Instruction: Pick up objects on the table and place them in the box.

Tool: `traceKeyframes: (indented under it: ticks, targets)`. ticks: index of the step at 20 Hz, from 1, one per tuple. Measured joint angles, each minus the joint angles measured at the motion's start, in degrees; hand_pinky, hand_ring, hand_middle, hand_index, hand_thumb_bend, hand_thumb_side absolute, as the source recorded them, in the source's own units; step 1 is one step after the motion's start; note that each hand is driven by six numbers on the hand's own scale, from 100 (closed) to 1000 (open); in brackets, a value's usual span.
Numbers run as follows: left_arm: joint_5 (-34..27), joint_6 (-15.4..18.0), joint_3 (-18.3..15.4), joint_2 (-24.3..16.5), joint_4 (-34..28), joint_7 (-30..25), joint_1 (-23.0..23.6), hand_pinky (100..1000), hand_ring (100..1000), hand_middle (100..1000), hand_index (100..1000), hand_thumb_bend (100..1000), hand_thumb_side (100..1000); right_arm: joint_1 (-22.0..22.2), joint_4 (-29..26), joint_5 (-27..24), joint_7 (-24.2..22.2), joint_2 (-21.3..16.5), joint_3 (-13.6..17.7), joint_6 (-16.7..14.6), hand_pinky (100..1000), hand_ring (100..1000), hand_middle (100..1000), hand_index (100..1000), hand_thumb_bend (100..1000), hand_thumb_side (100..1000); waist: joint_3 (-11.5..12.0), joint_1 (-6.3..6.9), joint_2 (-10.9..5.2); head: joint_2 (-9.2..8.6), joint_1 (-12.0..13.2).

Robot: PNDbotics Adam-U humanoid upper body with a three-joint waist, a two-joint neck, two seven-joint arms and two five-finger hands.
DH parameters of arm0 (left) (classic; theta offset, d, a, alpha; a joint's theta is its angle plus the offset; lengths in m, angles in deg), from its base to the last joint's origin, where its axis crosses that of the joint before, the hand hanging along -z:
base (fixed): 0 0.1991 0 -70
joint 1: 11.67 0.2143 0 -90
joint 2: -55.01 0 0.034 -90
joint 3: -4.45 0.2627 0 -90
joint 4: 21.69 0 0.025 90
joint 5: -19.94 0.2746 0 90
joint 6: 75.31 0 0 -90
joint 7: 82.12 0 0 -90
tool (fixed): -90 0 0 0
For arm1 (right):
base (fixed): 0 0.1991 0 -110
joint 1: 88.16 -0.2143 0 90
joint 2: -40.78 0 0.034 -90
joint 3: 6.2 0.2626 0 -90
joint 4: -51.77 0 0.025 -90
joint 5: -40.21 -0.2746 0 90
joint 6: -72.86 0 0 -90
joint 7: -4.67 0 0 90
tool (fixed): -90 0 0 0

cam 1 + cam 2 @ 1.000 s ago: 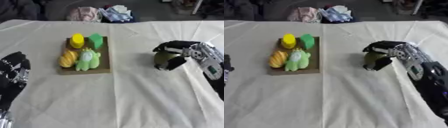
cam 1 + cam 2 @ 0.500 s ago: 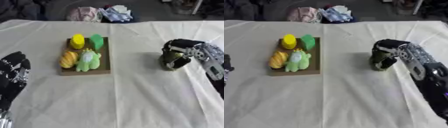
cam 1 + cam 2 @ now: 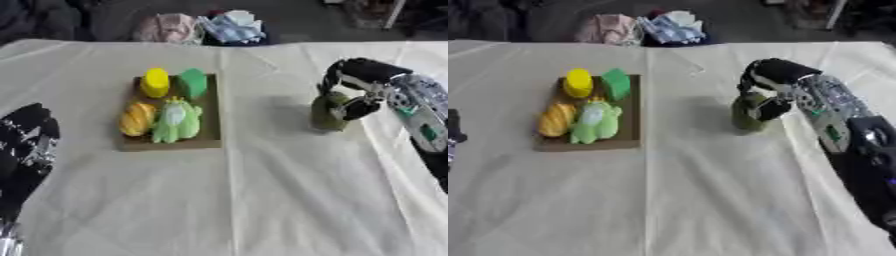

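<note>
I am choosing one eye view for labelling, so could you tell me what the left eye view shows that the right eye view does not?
Only the left eye view shows most of the idle left hand, open at the lower left. Only the right eye view shows more of the right arm below its wrist; there the left hand is a sliver at the edge. Both show the right hand curled round an olive-green object standing on the cloth, and the brown box holding four toys.

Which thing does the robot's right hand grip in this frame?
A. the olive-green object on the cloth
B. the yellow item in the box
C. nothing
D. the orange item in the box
A: the right hand curls around the olive-green object, which stands apart from the box.
</note>
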Motion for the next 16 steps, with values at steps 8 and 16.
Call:
traceKeyframes:
  ticks: [8,16]
  targets:
    - [-0.02,0.02,0.01,0.01,0.0,-0.02,0.0,719,834,727,810,245,407,-7.68,0.79,-0.83,-0.05,4.0,-3.05,-2.21,778,737,611,429,100,100,0.79,0.0,0.0,0.01,-0.43]
    - [-0.02,0.03,0.01,0.02,0.01,-0.05,0.0,719,835,727,811,243,408,-8.5,8.75,0.84,-9.15,5.93,-4.93,-3.38,840,851,846,963,254,590,1.08,-0.01,0.0,-0.02,-0.45]
